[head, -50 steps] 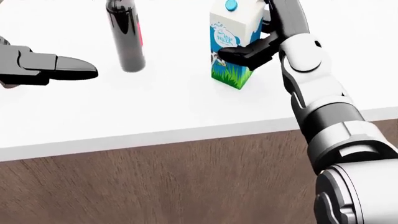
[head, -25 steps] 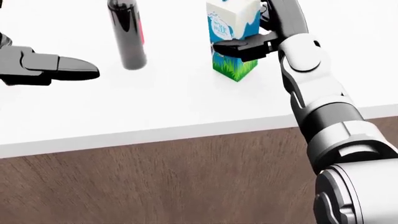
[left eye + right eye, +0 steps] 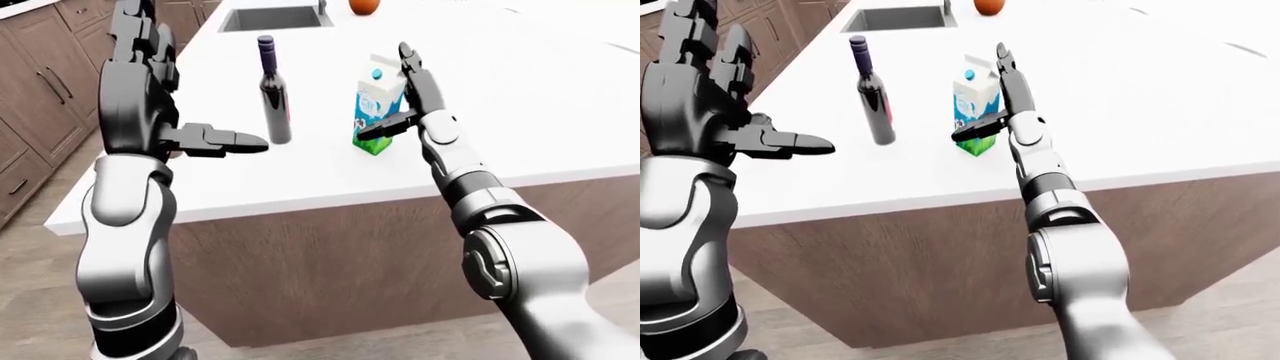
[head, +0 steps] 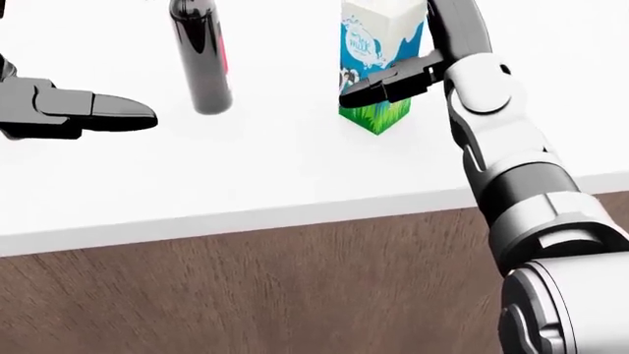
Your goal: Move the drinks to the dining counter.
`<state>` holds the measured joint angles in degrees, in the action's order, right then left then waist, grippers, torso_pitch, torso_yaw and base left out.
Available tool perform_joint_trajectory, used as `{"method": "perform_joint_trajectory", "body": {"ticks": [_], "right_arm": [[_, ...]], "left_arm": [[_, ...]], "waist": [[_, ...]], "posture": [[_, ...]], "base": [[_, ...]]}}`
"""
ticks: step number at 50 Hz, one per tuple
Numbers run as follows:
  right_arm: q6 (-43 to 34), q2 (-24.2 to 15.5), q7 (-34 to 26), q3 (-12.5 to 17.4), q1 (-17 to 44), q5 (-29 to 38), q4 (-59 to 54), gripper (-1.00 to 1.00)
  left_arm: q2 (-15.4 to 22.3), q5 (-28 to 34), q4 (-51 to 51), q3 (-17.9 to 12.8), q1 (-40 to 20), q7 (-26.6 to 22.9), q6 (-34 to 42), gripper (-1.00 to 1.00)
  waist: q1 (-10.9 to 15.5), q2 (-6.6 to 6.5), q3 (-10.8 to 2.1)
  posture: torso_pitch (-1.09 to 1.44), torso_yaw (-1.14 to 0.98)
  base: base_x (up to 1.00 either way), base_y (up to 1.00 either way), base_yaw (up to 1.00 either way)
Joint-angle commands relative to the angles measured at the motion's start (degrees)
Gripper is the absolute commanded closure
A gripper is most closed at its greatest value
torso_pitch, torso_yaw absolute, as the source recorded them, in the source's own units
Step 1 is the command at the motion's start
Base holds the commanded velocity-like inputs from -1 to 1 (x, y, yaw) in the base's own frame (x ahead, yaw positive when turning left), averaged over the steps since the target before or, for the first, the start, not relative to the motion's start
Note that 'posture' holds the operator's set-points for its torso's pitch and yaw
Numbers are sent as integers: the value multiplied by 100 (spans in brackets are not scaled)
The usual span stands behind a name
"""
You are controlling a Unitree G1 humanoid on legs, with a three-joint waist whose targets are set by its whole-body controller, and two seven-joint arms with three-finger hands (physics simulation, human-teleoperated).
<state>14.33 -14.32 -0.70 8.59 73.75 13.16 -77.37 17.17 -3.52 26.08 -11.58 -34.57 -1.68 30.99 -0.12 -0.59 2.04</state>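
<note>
The milk carton (image 3: 378, 105) stands upright on the white table (image 3: 560, 112), with the open right robot hand (image 3: 405, 105) beside it, while the upright wine bottle (image 3: 273, 91) stands just beyond the open, empty left robot hand (image 3: 215, 139).

I saw a broad white worktop (image 3: 560, 112) on an island with dark wood-grain panelling (image 3: 330, 262) below it. At its far end sat a sunken sink (image 3: 272, 16), and an orange round object (image 3: 364, 6) lay just right of it. Brown cabinets with bar handles (image 3: 40, 82) lined the left. The floor (image 3: 30, 300) was pale wood.
</note>
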Motion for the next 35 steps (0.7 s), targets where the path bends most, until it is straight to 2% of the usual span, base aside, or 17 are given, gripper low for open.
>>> {"method": "perform_joint_trajectory", "body": {"ticks": [1, 21, 27, 35], "right_arm": [[152, -72, 57, 5, 234, -20, 243, -100], [-1, -363, 89, -82, 200, -149, 575, -100], [-323, -401, -105, -174, 183, -210, 1019, -100], [-1117, -435, -350, -283, -65, -206, 2297, -100]], "left_arm": [[50, 19, 156, -41, -144, 24, -158, -100], [62, 51, 75, -19, -285, 23, -134, -100], [50, 68, 92, -9, -245, 21, -144, -100], [34, 93, 69, -19, -212, 24, -174, -100]], "waist": [[1, -5, -173], [10, 24, -153], [7, 22, -140], [19, 33, -124]], "posture": [[0, 0], [0, 0], [0, 0], [0, 0]], "base": [[0, 0, 0], [0, 0, 0], [0, 0, 0], [0, 0, 0]]}}
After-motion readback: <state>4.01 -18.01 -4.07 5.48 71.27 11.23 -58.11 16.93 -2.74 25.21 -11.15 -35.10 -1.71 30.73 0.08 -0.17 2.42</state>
